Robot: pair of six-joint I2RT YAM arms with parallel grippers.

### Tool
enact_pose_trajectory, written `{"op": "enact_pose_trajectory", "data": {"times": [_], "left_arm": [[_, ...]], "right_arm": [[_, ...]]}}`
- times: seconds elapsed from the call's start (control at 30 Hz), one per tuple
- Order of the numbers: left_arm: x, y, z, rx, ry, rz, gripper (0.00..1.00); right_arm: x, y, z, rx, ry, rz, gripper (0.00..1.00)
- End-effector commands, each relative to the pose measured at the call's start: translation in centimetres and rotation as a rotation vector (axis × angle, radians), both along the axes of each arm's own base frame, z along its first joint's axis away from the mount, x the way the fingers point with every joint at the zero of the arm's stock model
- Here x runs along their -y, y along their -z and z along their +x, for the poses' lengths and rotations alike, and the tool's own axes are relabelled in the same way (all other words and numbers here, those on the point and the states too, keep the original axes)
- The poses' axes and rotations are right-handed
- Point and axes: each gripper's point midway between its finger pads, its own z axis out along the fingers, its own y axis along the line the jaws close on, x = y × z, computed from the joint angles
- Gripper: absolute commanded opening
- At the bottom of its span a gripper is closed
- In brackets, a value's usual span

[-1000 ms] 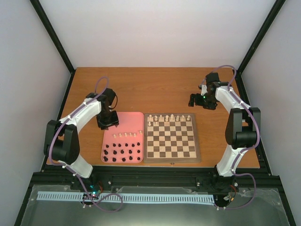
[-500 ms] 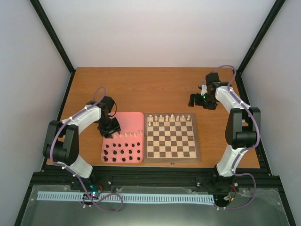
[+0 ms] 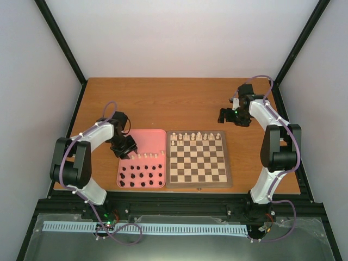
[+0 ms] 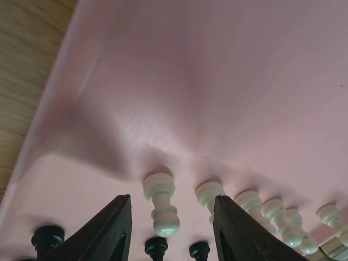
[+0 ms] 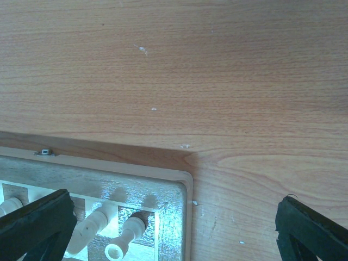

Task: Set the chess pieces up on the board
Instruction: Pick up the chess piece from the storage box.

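The left gripper (image 3: pixel 125 147) has dropped to the tray's (image 3: pixel 155 135) white row, frame left. Released jaws straddle 1 pawn (image 4: pixel 161 204): pickup likely next

Soft, even light is filling the overhead view, leaving the tabletop (image 3: pixel 179 98) bright with faint shadows. Close up, the pink tray (image 4: pixel 217 81) is carrying a broad grey shadow toward 9 o'clock, and the board (image 5: pixel 163 190) border is glaring silvery at 7 o'clock.
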Motion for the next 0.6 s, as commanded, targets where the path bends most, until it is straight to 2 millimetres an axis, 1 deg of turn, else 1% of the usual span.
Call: {"op": "enact_pose_trajectory", "data": {"times": [0.0, 0.17, 0.3, 0.37, 0.47, 0.57], "left_arm": [[-0.3, 0.0, 0.8, 0.007, -0.042, -0.02, 0.43], [-0.3, 0.7, 0.8, -0.011, -0.053, -0.028, 0.41], [0.1, 1.3, 1.0, -0.025, -0.065, -0.048, 0.34], [0.2, 1.4, 1.2, -0.028, -0.067, -0.054, 0.29], [0.1, 1.4, 1.4, -0.029, -0.065, -0.045, 0.27], [-0.1, 1.4, 1.5, -0.032, -0.06, -0.032, 0.2]], "right_arm": [[0.2, -0.7, 0.2, 0.02, -0.008, 0.002, 1.0], [0.1, -0.5, 0.4, 0.014, -0.008, 0.002, 1.0], [0.2, -0.4, 0.4, 0.01, -0.008, 0.001, 1.0], [0.2, -0.3, 0.5, 0.01, -0.008, 0.0, 1.0], [0.2, -0.2, 0.4, 0.006, -0.008, -0.003, 1.0], [0.3, 0.0, 0.5, 0.004, -0.007, -0.006, 1.0]]}}
